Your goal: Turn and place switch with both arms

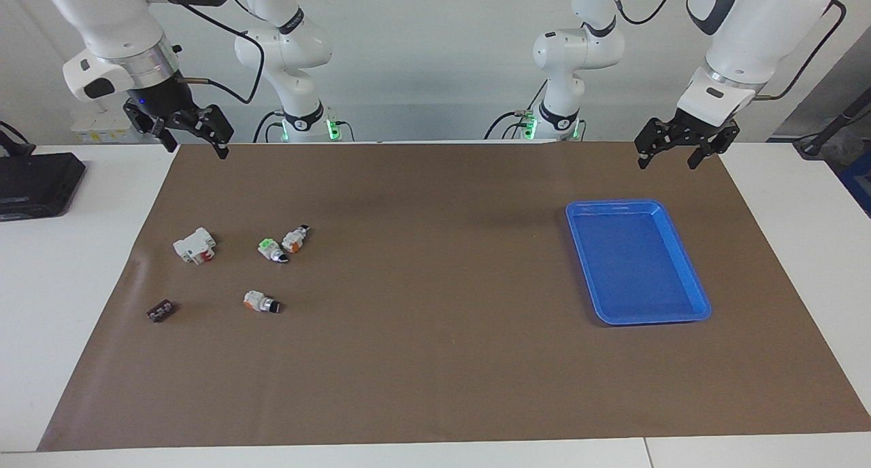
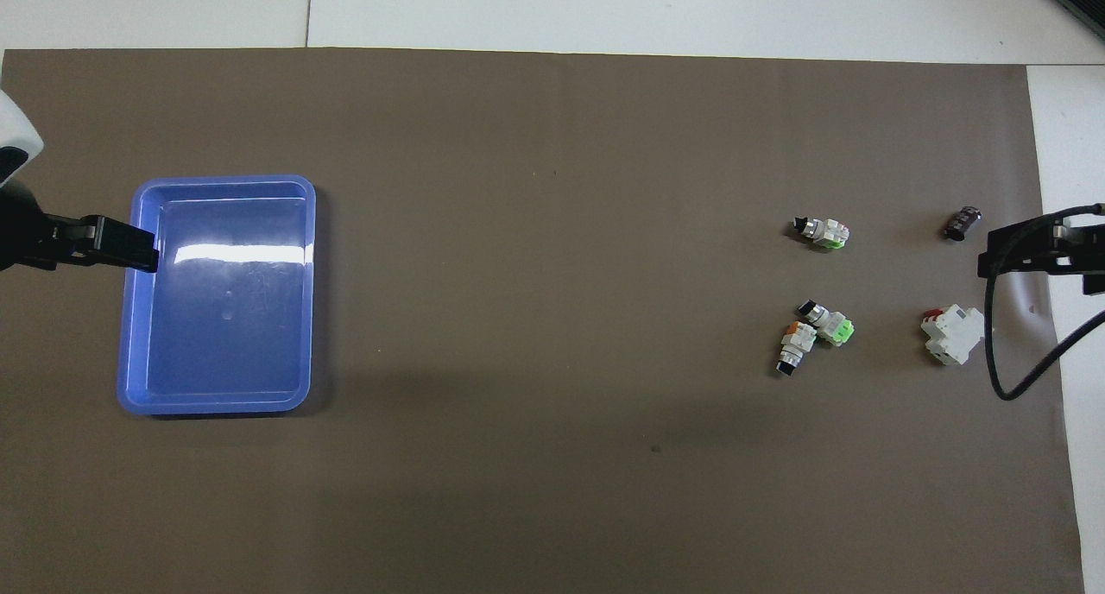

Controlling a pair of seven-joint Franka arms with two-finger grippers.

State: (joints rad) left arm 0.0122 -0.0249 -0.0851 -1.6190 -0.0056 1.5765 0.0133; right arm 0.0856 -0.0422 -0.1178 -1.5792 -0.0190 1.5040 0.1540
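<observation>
Two white switches with an orange block and a black knob lie on the brown mat toward the right arm's end. One switch (image 1: 295, 238) (image 2: 796, 345) touches a green-ended switch (image 1: 272, 250) (image 2: 832, 324). The other orange-ended switch (image 1: 260, 302) (image 2: 821, 230) lies alone, farther from the robots. My right gripper (image 1: 194, 145) (image 2: 993, 262) hangs open and empty over the mat, at the right arm's end. My left gripper (image 1: 668, 159) (image 2: 142, 249) hangs open and empty above the mat, close to the blue tray.
A blue tray (image 1: 680, 317) (image 2: 216, 182) stands empty toward the left arm's end. A larger white block with a red part (image 1: 194, 245) (image 2: 952, 333) and a small dark part (image 1: 160, 311) (image 2: 962, 223) lie beside the switches. A black device (image 1: 34, 182) sits off the mat.
</observation>
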